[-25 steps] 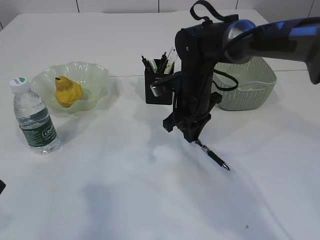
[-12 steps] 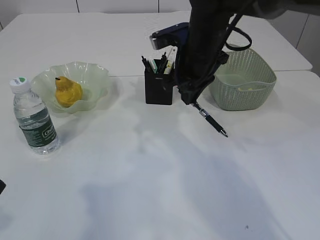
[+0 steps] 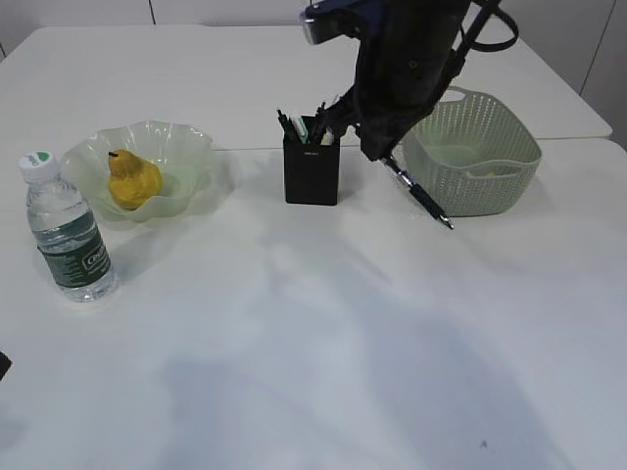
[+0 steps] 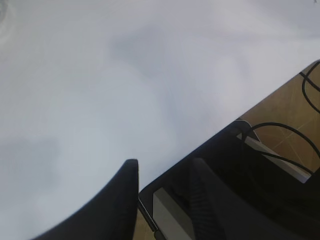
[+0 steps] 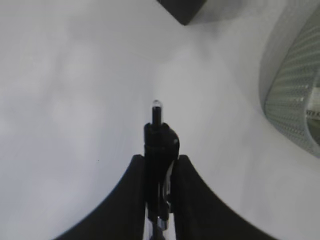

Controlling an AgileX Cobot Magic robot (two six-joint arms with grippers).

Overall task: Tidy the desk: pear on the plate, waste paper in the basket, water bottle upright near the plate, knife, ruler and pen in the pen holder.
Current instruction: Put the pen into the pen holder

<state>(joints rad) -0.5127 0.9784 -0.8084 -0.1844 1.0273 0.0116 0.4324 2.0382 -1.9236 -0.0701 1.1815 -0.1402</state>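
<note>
My right gripper is shut on a black pen and holds it in the air, tip slanting down to the right, between the black pen holder and the green basket. The holder carries several dark items; I cannot tell the knife or ruler among them. The yellow pear lies on the pale green plate. The water bottle stands upright left of the plate. A pale scrap lies in the basket. My left gripper is open and empty over the table's edge.
The white table spreads wide in front of the holder. A second white table adjoins it behind. In the left wrist view, floor and cables show past the table's edge.
The right arm has lifted the pen off the table and carried it up and back, from the table's middle to beside the pen holder. The left gripper has not moved.
</note>
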